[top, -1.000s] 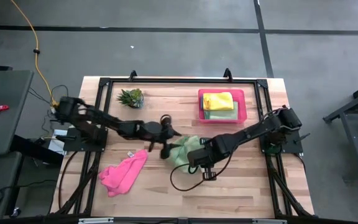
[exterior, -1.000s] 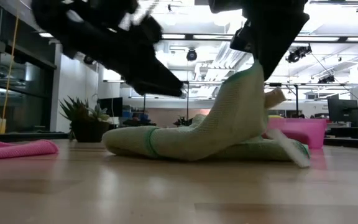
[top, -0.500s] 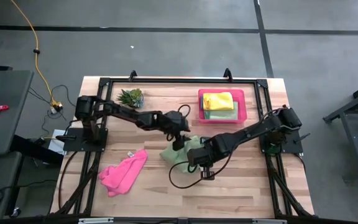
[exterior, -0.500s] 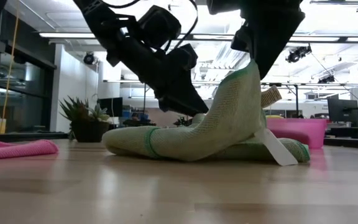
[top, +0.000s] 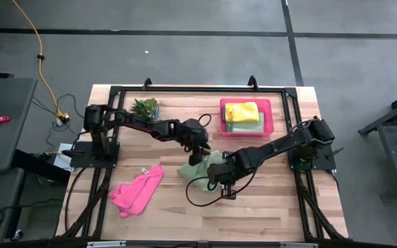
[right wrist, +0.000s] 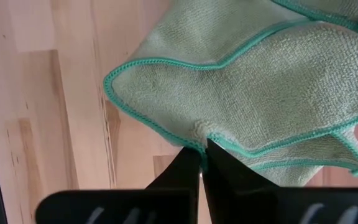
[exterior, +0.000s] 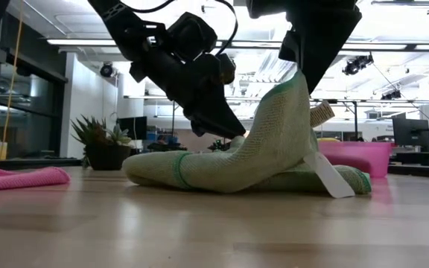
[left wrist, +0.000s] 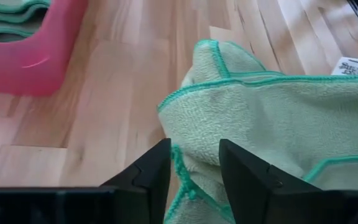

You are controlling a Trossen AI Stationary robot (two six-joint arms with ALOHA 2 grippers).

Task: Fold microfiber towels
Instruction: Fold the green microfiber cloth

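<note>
A light green towel (top: 202,169) with a darker green hem lies bunched at the table's middle. One part of it is pulled up into a peak (exterior: 293,97). My right gripper (right wrist: 202,152) is shut on that raised part. My left gripper (left wrist: 194,158) reaches in from the left at the towel's far side. It is open, and a hemmed edge (left wrist: 179,165) of the towel runs between its fingers. A pink towel (top: 136,191) lies crumpled near the front left. A yellow towel (top: 242,110) rests on other folded cloths in the pink tray (top: 222,127). My left gripper has its fingers on either side of the towel's hemmed edge, slanting down from the left. I cannot tell whether they touch the cloth. My right gripper pinches the towel's green-hemmed edge (right wrist: 194,138) between its two fingers, coming from above and pointing steeply down. That part is lifted, and the cloth slopes down from it to the rest of the towel (exterior: 199,173), which lies on the table.
A small spiky plant (top: 145,107) stands at the far left. A white tag (exterior: 326,175) hangs from the towel. The table's near half in front of the towel is bare wood (top: 253,213).
My left gripper has moved toward the table's right and down to the light green towel's far side, tipping further downward as it went. My right gripper has stayed in place, holding the raised part of the towel.
</note>
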